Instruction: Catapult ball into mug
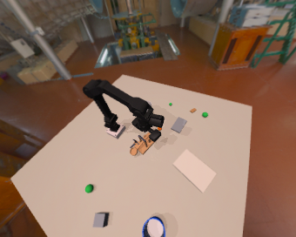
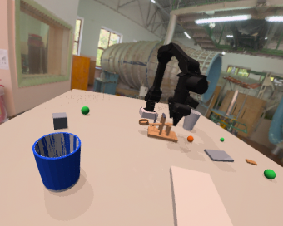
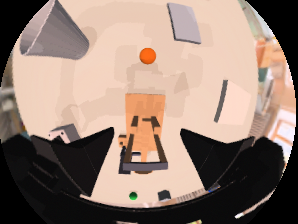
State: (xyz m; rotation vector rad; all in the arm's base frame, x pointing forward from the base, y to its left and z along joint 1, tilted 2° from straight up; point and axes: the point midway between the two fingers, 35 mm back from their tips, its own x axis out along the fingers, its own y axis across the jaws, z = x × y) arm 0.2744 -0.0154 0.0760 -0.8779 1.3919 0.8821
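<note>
An orange ball [image 2: 191,139] [image 3: 147,56] lies on the table just beyond one end of the wooden catapult [image 1: 148,147] [image 2: 162,135] [image 3: 145,102]. The catapult's round cup [image 1: 133,152] [image 2: 144,122] is at the opposite end, empty in the exterior view; its arm looks roughly level there. The blue mug [image 1: 155,228] [image 2: 58,166] stands upright, far from the catapult. My gripper [image 3: 148,131] is open and empty, fingers wide apart, above the catapult; in the wrist view the catapult shows between its fingers. In the top view the arm partly covers the catapult and ball.
A grey cup [image 2: 191,120] [image 3: 56,36] stands behind the catapult. A grey slab [image 1: 178,125] [image 2: 218,155] [image 3: 184,23] and a pale board [image 1: 194,170] [image 2: 199,195] lie to the side. A grey block [image 1: 100,220] [image 2: 60,120] and several green balls are farther out.
</note>
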